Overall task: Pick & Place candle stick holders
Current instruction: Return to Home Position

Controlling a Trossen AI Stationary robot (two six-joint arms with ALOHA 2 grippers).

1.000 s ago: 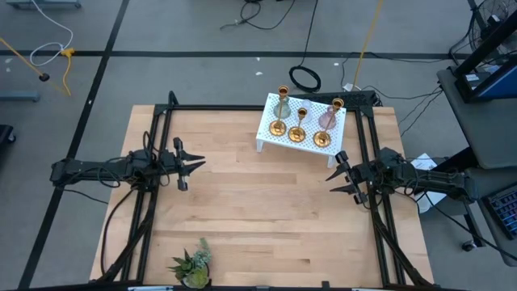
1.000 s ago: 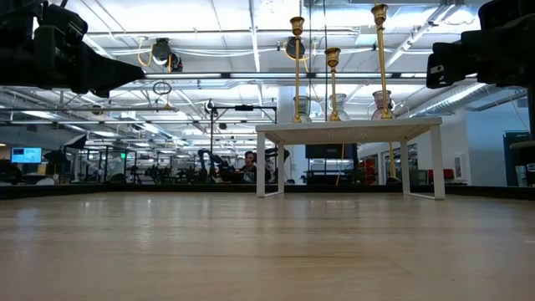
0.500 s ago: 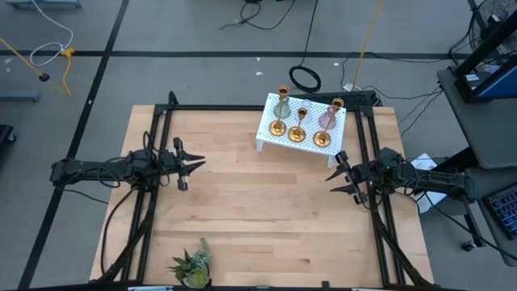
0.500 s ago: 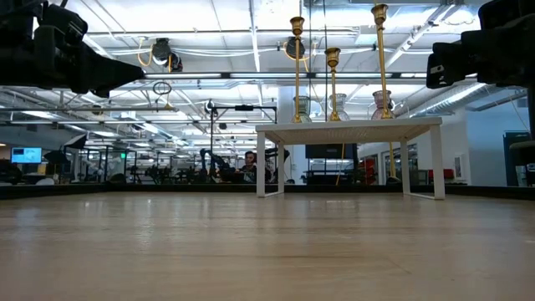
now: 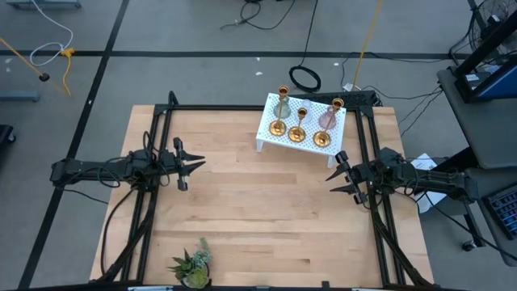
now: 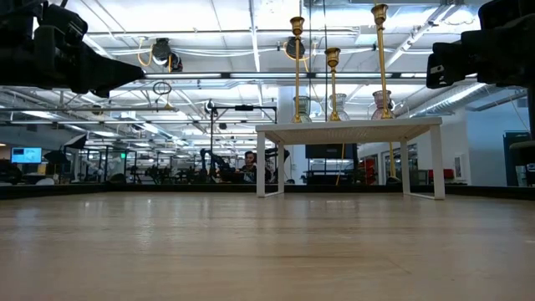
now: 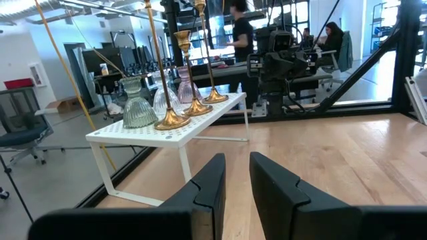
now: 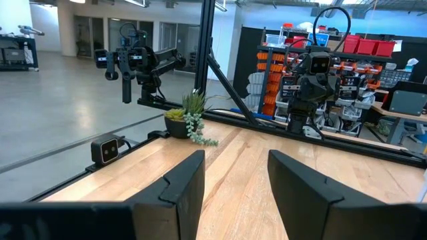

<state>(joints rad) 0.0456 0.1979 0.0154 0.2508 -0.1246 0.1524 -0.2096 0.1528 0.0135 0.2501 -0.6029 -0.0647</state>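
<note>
Three gold candle stick holders (image 5: 298, 129) stand by their round bases on the white perforated rack (image 5: 271, 135) at the table's far right, with the grey-green (image 5: 281, 107), clear (image 7: 164, 102) and pink (image 5: 327, 120) glass ones behind them. They also show in the low view (image 6: 333, 84) and the left wrist view (image 7: 173, 120). My left gripper (image 5: 198, 164) hovers open and empty at the table's left side. My right gripper (image 5: 331, 179) hovers open and empty at the right side, a little nearer than the rack.
A small green spiky plant (image 5: 192, 265) stands at the table's near edge, left of centre; it also shows in the right wrist view (image 8: 190, 120). A black frame (image 5: 242, 107) runs around the table. The bare wood between the two arms (image 5: 258, 194) holds nothing.
</note>
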